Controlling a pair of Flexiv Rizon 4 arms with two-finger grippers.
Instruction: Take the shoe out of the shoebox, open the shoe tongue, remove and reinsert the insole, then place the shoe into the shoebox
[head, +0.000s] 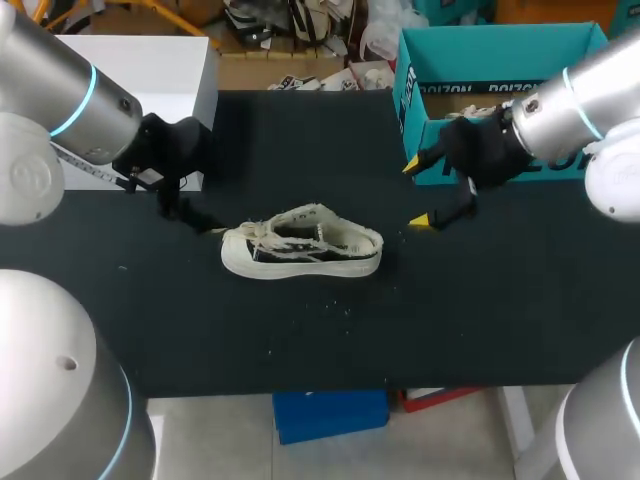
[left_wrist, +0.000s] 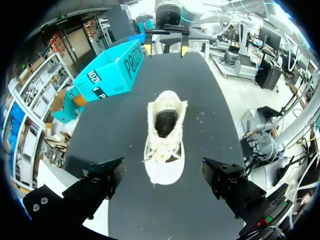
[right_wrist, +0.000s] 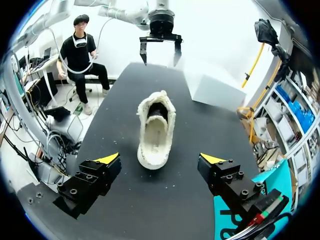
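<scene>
Black tabletop (head: 450, 320) carries a cream-and-black shoe (head: 300, 245), upright on its sole at the middle, toe toward the left gripper (right_wrist: 160, 59) and heel toward the right gripper (head: 418, 193). Both grippers stand wide open, holding nothing, each clear of the shoe. The open teal shoebox (head: 500, 60) sits at the far right corner, behind the right gripper.

Silver-grey arms (head: 70, 95), glowing blue rings, black screw-studded right claw (right_wrist: 160, 159), yellow tips, perhaps a red-green label
</scene>
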